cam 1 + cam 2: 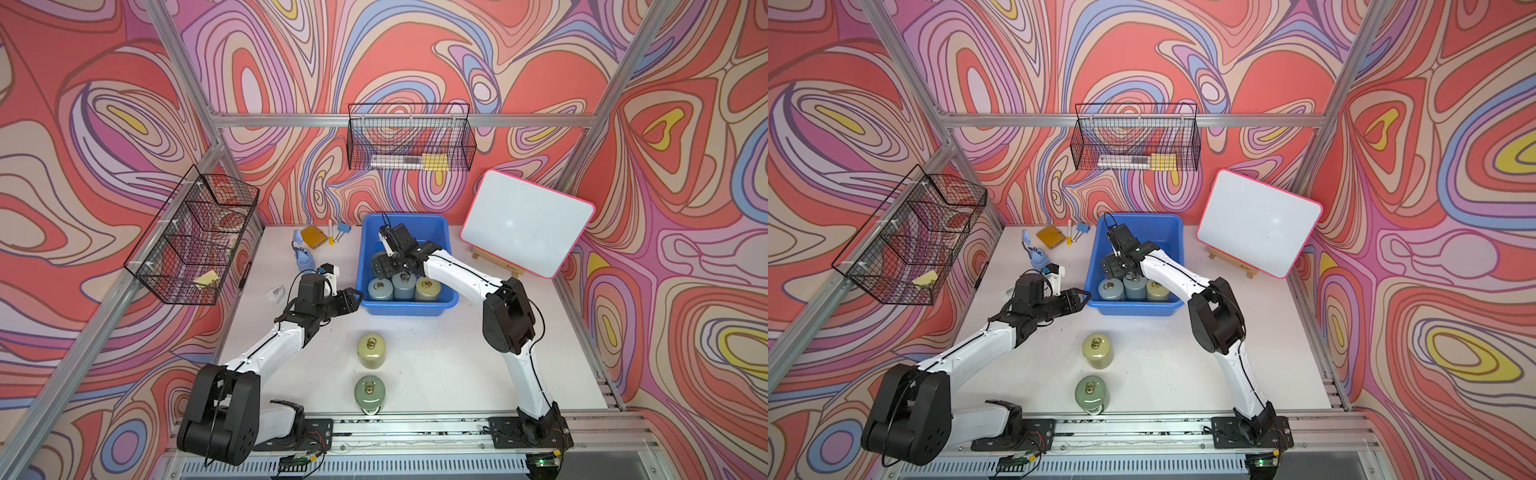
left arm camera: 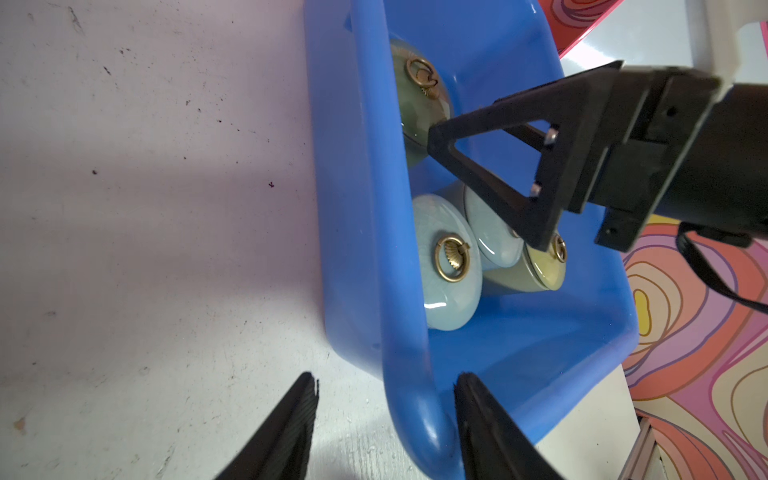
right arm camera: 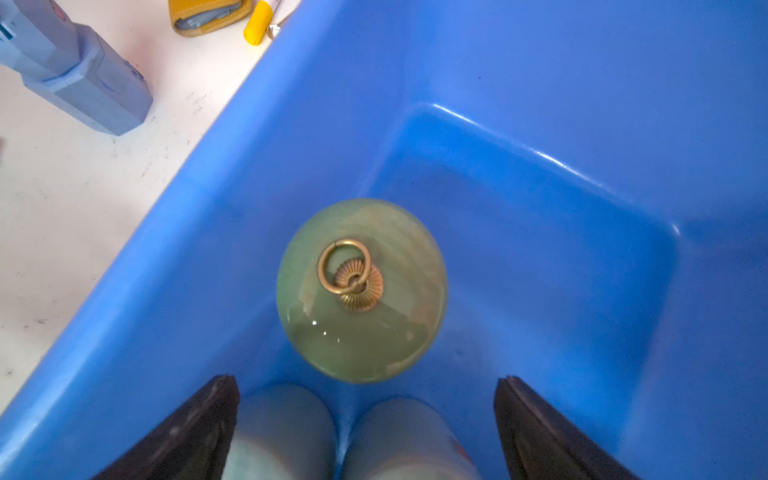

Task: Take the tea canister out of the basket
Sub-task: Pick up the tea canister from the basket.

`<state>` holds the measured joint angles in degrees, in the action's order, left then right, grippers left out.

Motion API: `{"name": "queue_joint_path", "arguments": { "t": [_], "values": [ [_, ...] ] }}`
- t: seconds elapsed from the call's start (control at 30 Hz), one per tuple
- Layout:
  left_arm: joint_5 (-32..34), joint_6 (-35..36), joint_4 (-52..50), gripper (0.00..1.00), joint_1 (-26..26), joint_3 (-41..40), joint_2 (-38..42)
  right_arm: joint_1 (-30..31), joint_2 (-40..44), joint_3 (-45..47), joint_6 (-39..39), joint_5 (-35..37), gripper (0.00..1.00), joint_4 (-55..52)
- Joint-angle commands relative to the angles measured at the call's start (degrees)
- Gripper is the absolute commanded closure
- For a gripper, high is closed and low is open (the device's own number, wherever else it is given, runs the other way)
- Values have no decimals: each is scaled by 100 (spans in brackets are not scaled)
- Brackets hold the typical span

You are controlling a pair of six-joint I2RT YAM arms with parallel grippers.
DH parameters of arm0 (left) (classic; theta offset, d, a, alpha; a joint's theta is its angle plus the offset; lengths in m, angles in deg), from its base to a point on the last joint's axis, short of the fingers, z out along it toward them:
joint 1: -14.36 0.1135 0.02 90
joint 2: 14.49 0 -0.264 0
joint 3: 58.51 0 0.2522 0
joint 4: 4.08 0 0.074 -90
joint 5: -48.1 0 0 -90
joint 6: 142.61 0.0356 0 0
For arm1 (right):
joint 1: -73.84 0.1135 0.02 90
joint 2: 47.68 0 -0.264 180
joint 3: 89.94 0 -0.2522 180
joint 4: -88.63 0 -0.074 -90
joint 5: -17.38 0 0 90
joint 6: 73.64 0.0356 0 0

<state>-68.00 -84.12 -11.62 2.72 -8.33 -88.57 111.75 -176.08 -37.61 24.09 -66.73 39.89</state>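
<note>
Left of centre in a top view, the left gripper [image 1: 358, 296] straddles the near left corner rim of the bright blue rectangular plastic basket [image 1: 409, 309], jaws apart. Farther in, the right gripper [image 3: 368, 385] hangs wide open above the upright green glazed tea canister [image 3: 365, 345], brass ring lid [image 3: 351, 274] up, axis vertical, at mid-basket.

Light falls bright and even from overhead; shadows on the table [image 1: 415, 353] are soft. Both top views stretch toward their edges, wide-angle. The whiteboard [image 1: 525, 224] carries faint glare. In my right wrist view my fingers [image 3: 187, 432] blur, while the green canister [image 3: 361, 291] looks sharp, with small highlights.
</note>
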Motion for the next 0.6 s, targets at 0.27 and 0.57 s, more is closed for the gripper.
{"name": "queue_joint_path", "arguments": {
  "t": [0.27, 0.57],
  "values": [
    [10, 100, -50, 44, 21, 119, -121, -81, -540, -391, 27, -123, 2, 334],
    [5, 92, -63, 44, 21, 120, -115, -108, -838, -630, 37, -121, 2, 395]
  ]
}}
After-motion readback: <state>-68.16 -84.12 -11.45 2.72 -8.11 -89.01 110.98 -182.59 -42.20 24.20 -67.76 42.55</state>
